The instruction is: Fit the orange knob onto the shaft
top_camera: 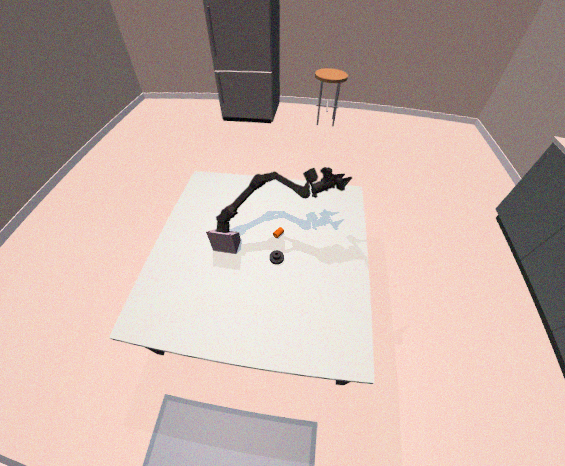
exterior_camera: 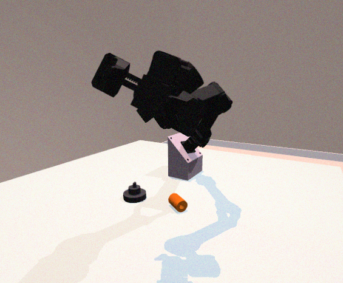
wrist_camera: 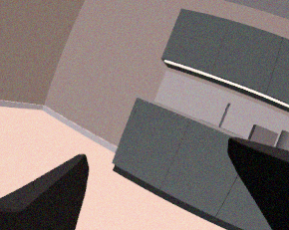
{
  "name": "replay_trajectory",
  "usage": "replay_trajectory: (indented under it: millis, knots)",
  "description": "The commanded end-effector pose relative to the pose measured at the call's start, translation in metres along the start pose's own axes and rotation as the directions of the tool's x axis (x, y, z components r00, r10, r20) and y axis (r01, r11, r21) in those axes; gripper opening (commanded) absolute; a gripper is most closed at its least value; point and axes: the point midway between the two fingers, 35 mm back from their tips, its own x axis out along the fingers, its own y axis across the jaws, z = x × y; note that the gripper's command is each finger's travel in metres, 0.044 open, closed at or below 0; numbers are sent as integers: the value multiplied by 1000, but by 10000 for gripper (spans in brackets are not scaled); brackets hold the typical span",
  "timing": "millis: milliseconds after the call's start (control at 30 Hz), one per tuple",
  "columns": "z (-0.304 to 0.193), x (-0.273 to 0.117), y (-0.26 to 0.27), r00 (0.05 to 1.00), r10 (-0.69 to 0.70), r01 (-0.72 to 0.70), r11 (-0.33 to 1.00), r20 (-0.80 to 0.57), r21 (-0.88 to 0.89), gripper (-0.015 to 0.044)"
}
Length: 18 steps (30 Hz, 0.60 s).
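Note:
The orange knob (top_camera: pixel 278 232) (exterior_camera: pixel 174 199) lies on its side on the white table (top_camera: pixel 252 310) (exterior_camera: pixel 272 212); its open end faces the exterior view, toward the lower right. The round dark pedestal (top_camera: pixel 275 261) (exterior_camera: pixel 134 197) stands upright near the knob, not touching it. Its thin shaft (exterior_camera: pixel 134 184) points up and is bare; its flat side cannot be made out. My gripper (top_camera: pixel 347 181) (wrist_camera: pixel 158 154) is open with nothing between its fingers. It is raised high above the table, off to the side of the knob and pedestal, and points outward at the room.
The arm's base block (top_camera: pixel 225 241) (exterior_camera: pixel 177 163) stands on the table behind the knob and pedestal in the exterior view. Arm shadows cross the tabletop. A stool (top_camera: pixel 331 75), a tall dark cabinet (top_camera: pixel 247 95) and dark counters (top_camera: pixel 548 215) (wrist_camera: pixel 160 148) stand away from the table.

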Motion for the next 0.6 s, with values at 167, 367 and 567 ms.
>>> replay_trajectory:
  millis: [167, 367, 567]
  knots:
    - [-80, -27, 1, 920, -67, 224, 898, -385, 378, 440]
    - [-150, -88, 16, 684, -75, 624, 576, -726, 528, 440]
    - [-188, -157, 38, 405, -32, 898, 203, -914, 391, 440]
